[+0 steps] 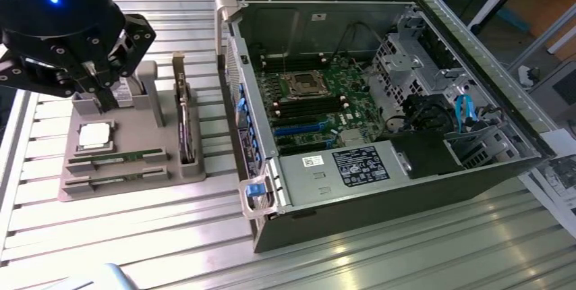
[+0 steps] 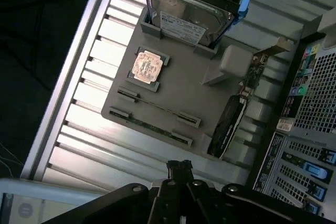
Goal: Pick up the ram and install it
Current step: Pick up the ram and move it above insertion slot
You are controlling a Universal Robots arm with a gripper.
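Note:
Two ram sticks, thin green boards, stand edge-up in slots at the front of a grey holder [image 1: 135,141]: one ram stick [image 1: 117,157] behind, the other ram stick [image 1: 112,179] in front. From the wrist they appear as thin lines, ram [image 2: 157,109] and ram [image 2: 149,127]. My black gripper [image 1: 104,98] hangs above the holder's back part, well clear of both sticks, shut with nothing in it. Its fingertips [image 2: 179,167] are pressed together. The open computer case [image 1: 378,189] shows the motherboard [image 1: 315,111] with long dark memory slots.
On the holder also sit a square silver processor [image 1: 94,135], an upright dark expansion card [image 1: 186,128] and a hard drive [image 2: 186,17]. The case stands close on the exterior view's right of the holder. All rest on a ribbed aluminium table [image 1: 135,236].

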